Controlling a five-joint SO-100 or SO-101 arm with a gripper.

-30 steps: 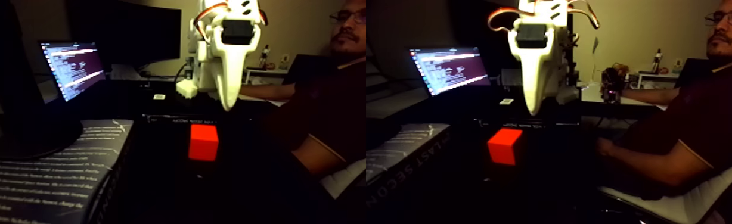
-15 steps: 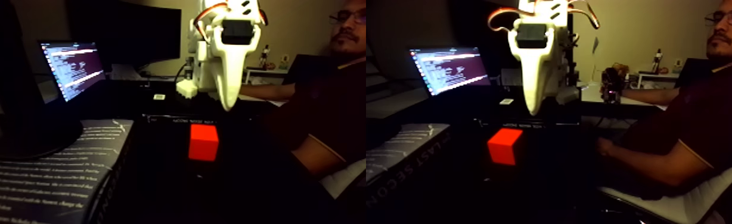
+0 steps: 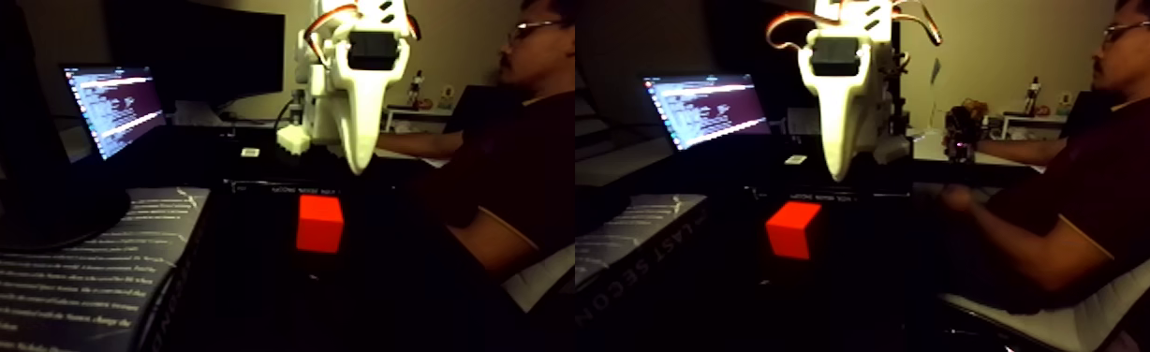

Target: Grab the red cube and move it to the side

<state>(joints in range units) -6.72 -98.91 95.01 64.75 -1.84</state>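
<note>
White plastic, pointing straight down, the gripper [image 3: 359, 168] hangs above the dark tabletop in the fixed view with nothing in its grasp; its fingers look drawn together into one tapered tip, though the dim light and the head-on angle leave me unable to tell for sure whether the jaws are parted or closed. The red cube [image 3: 319, 224] sits below the tip and slightly left of it in the left half of the frame, apart from the fingers, untouched.

My judgement of the risks: if the fingers really are together, a straight descent would land the tip on the cube's top face and knock or skid it away instead of straddling it. The small sideways offset could also make one finger clip an edge and rotate the cube. The darkness hides the tabletop's edge and the cube's lower faces, so depth is hard to gauge. A person's forearm [image 3: 1023, 245] rests off to the right of the gripper, close enough to matter if the cube is carried that way.

Writing: a book [image 3: 67, 271] to the left of the gripper shows pale lines of print too blurred to read; its spine in the right half seems to read "LAST SECON". The laptop screen [image 3: 114, 108] behind shows illegible text lines.
</note>
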